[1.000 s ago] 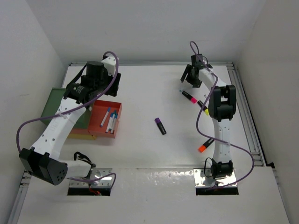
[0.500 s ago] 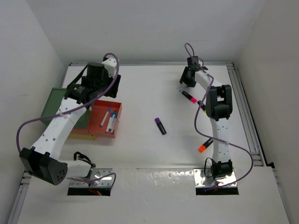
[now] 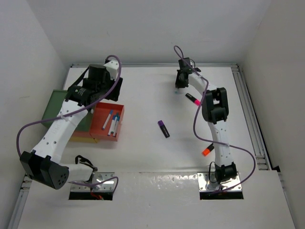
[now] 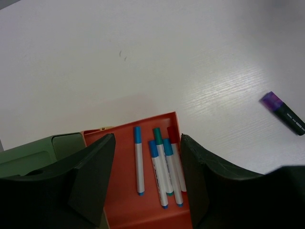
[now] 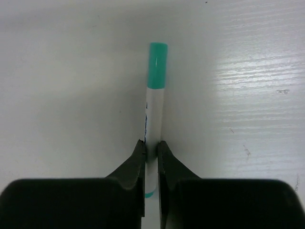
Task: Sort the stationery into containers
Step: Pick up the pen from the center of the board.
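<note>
While my right pincer (image 5: 151, 145) clamps a teal-capped pen (image 5: 154, 105) at the far side of the tabletop (image 3: 143, 86), my left pincer (image 4: 145, 143) hangs released.
Right fingers pinch the white barrel, cap pointing away; I can't tell if it's off the surface. Left holds nothing, hovering over the red-orange tray (image 4: 125, 167) where blue- and green-capped pens (image 4: 138, 164) lie. Purple highlighter (image 3: 163, 129) sits mid-tabletop, well apart from both.

No legible text, brand or number in any view. Green-capped pen (image 5: 155, 102): dark print strip along white barrel, too small to read. Pens (image 4: 164, 171) in red-orange tray (image 4: 125, 191): faint barrel markings, unreadable
</note>
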Robot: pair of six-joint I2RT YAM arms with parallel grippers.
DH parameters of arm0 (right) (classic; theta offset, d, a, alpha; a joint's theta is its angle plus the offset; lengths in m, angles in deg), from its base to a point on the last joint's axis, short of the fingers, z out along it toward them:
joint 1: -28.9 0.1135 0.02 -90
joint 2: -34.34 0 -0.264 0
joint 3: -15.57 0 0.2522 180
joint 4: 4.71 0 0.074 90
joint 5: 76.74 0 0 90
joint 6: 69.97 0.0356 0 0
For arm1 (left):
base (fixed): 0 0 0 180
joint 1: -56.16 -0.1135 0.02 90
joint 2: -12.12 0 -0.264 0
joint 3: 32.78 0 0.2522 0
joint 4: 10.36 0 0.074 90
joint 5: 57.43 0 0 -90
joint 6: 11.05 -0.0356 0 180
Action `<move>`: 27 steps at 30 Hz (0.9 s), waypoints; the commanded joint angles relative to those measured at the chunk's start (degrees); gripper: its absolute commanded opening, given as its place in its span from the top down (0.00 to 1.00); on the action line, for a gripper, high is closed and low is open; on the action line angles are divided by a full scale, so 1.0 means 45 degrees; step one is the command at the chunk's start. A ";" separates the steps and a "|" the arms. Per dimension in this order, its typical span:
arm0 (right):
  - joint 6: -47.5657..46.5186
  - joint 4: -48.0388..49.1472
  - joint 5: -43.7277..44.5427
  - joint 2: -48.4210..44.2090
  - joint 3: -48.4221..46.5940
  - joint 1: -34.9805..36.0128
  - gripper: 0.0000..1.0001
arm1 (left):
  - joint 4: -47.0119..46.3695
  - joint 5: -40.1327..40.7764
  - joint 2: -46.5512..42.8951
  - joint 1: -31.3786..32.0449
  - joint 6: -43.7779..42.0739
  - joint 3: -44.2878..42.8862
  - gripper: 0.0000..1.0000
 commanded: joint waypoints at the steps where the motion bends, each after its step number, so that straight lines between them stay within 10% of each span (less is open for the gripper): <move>1: -0.0301 -0.1609 -0.0422 0.0266 0.0671 0.0272 0.95 | -0.0012 -0.0125 -0.0390 -0.0123 -0.0046 -0.0115 0.37; 5: -0.0692 -0.2331 -0.0129 -0.0025 0.0963 0.0545 1.00 | 0.0222 -0.0106 -0.0429 -0.0123 -0.0417 -0.0310 0.37; 17: -0.2664 -0.2526 -0.0754 -0.5511 1.0331 0.1502 1.00 | 0.0379 -0.0731 -0.0800 -0.0025 -0.0300 0.0060 0.37; 27: -0.2647 -0.1922 0.0282 -0.6532 1.3035 0.2088 0.77 | 0.0222 -0.1219 -0.1073 -0.0006 -0.0280 0.0373 0.37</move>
